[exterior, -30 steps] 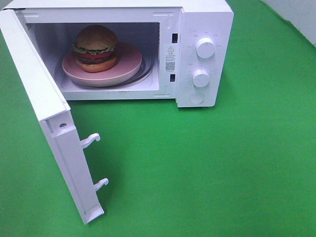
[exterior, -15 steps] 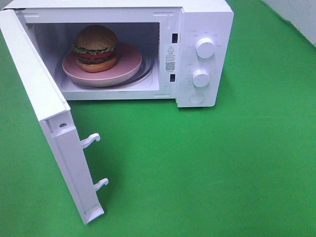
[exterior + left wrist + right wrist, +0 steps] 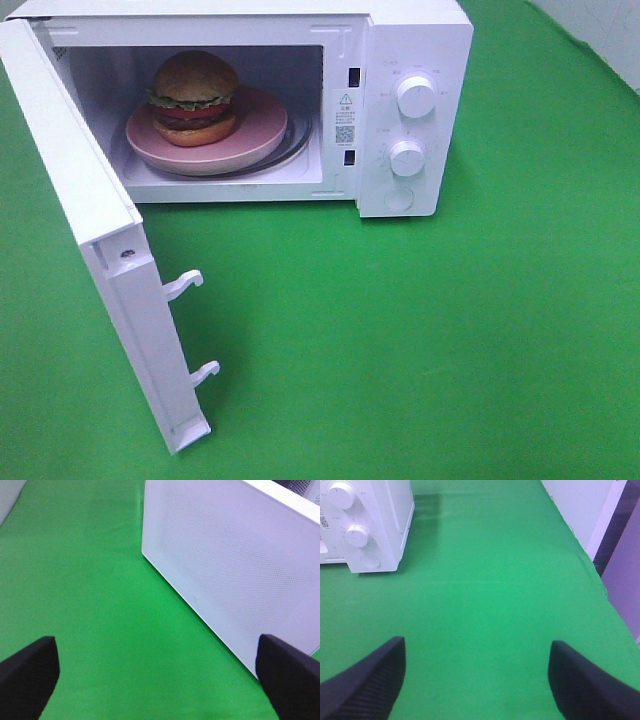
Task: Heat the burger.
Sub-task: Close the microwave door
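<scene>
The glossy golden-brown domed burger [image 3: 194, 97], layered with lettuce, tomato and dark patty, sits on a round pink plate [image 3: 262, 135] inside the boxy white microwave [image 3: 415, 30], whose white door [image 3: 75, 180] stands wide open. My left fingers [image 3: 27, 672] are spread fully and hold nothing, facing the door's perforated outer face. My right fingers [image 3: 365, 680] are spread wide too, empty above the green-covered counter [image 3: 450, 330].

Closing the door looks like the next step. I should press flat near its free edge and follow the hinge arc until both white latch hooks [image 3: 185, 283] seat, without shoving the oven.

I count one burger, one plate, two round white knobs [image 3: 415, 96], one round button [image 3: 399, 197] and two hooks.
</scene>
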You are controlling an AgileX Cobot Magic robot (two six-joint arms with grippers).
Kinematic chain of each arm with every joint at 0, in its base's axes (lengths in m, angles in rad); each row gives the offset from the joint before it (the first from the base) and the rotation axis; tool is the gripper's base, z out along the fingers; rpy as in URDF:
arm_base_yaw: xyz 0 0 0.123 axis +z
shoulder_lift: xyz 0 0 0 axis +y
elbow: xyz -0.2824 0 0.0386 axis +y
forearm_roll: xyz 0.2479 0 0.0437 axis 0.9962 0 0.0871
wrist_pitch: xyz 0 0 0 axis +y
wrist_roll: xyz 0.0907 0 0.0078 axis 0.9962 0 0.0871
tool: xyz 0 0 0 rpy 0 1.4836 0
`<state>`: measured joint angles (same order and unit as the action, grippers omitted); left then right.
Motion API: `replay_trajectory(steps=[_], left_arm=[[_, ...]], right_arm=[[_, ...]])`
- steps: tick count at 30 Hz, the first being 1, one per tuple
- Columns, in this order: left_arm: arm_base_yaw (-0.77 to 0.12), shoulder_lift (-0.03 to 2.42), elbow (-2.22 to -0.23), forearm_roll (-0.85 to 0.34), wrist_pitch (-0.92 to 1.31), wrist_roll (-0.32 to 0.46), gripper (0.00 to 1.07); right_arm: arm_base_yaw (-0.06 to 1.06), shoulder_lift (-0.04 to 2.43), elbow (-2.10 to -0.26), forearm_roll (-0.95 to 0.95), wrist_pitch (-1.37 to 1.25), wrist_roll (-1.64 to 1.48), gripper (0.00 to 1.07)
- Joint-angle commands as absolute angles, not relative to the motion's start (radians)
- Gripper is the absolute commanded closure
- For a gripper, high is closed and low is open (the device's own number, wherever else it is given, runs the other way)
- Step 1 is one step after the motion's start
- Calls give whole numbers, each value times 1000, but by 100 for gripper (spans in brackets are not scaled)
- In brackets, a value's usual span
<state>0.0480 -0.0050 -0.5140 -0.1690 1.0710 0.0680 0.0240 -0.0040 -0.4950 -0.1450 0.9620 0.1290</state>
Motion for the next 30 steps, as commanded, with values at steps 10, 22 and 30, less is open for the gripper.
replay_trajectory(steps=[10, 22, 30], left_arm=[[48, -8, -527, -170, 1050, 66, 8], [48, 137, -533, -119, 806, 66, 49], [48, 282, -533, -110, 660, 66, 90]], right_arm=[[20, -32, -494, -150, 960, 132, 32], [20, -32, -494, -150, 960, 132, 32], [20, -32, -494, -150, 960, 132, 32]])
